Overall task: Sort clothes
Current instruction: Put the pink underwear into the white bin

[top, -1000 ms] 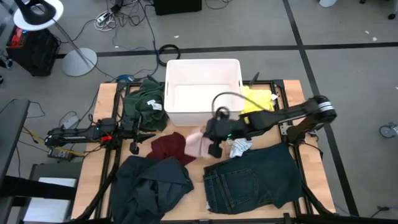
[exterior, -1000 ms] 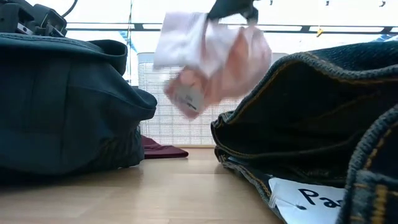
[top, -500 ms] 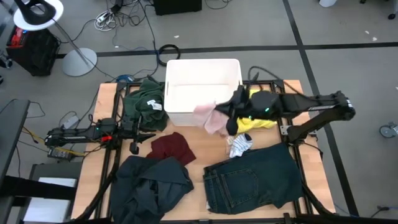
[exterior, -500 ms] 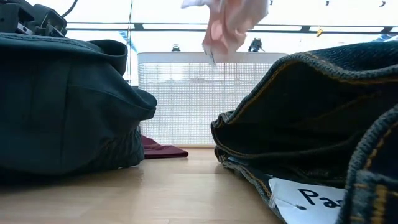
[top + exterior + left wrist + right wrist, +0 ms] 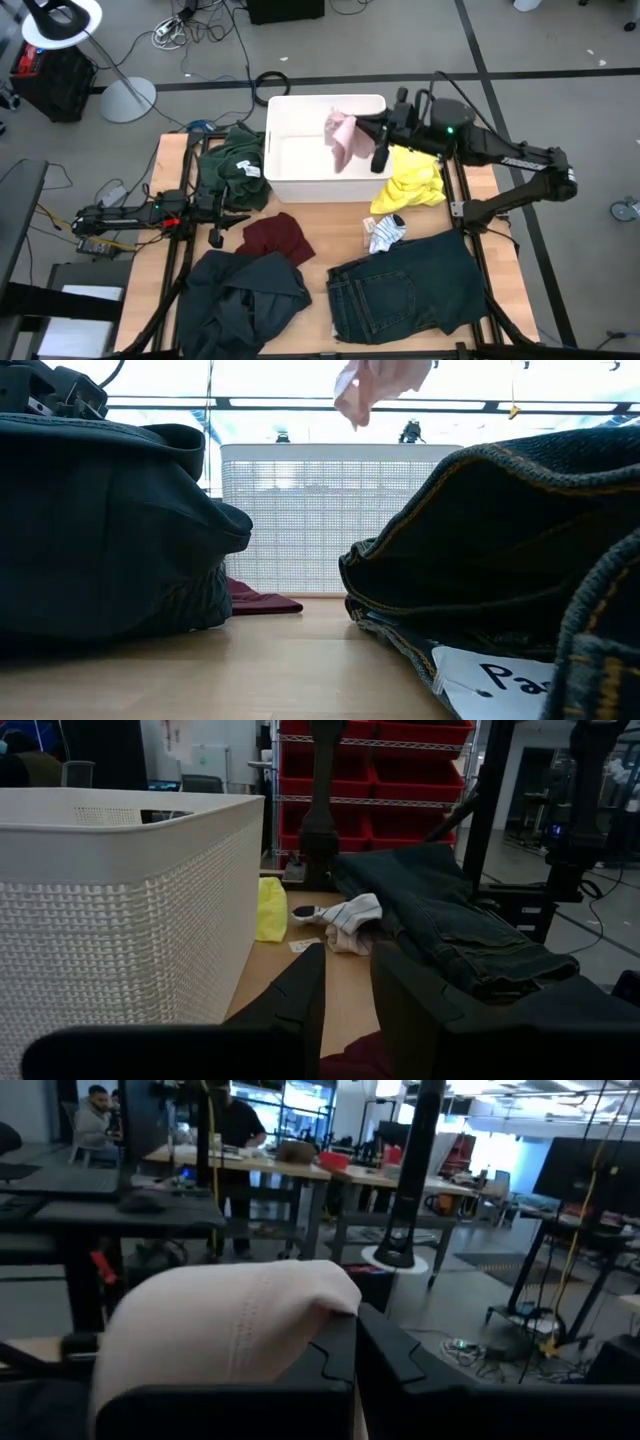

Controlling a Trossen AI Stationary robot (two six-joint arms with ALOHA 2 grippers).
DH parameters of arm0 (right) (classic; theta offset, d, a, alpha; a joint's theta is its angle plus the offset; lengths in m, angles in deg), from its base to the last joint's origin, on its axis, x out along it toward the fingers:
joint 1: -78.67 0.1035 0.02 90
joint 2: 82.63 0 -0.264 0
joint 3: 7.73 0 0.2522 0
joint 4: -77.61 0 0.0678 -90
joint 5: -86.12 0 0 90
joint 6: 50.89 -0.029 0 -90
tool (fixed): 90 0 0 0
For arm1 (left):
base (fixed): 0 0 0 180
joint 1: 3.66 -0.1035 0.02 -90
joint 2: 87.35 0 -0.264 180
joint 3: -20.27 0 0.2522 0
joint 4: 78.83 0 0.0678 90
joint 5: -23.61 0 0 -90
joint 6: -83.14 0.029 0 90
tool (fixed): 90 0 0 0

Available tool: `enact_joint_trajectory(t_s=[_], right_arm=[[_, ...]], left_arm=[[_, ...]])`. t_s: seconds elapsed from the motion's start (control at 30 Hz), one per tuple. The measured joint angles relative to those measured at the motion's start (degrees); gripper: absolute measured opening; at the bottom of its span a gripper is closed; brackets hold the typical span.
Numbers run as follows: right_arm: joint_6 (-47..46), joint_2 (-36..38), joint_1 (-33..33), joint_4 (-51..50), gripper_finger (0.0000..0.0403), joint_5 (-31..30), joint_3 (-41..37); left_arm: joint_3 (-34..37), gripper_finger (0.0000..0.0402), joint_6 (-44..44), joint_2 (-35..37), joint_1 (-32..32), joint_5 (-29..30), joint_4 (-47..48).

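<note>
Carried up from the middle of the counter, the soft pale pink garment (image 5: 341,139) now hangs over the open white rectangular plastic tub (image 5: 300,165) at upper centre of the high view. Clamped tight on its top edge, the right tool (image 5: 378,131) holds it above the tub's right half, so a drop looks near. A second ago it dangled beside the maroon cloth (image 5: 276,238). At centre left, the left tool (image 5: 214,213) waits unmoved, its fingers partly apart and empty, near the crumpled green top (image 5: 230,170).
</note>
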Motion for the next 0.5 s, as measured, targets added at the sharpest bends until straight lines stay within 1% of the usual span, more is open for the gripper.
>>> enact_joint_trajectory(t_s=[0.23, 0.5], right_arm=[[-0.48, -4.67, -9.74, 0.44, 0.0, 10.65, 0.0], [-5.91, -11.71, -14.99, -2.46, 0.0, 16.77, 0.0]], left_arm=[[0.0, 0.0089, -0.01, -0.01, 0.01, 0.01, -0.02], [0.0, 0.0089, -0.02, -0.01, 0.01, 0.0, 0.0]])
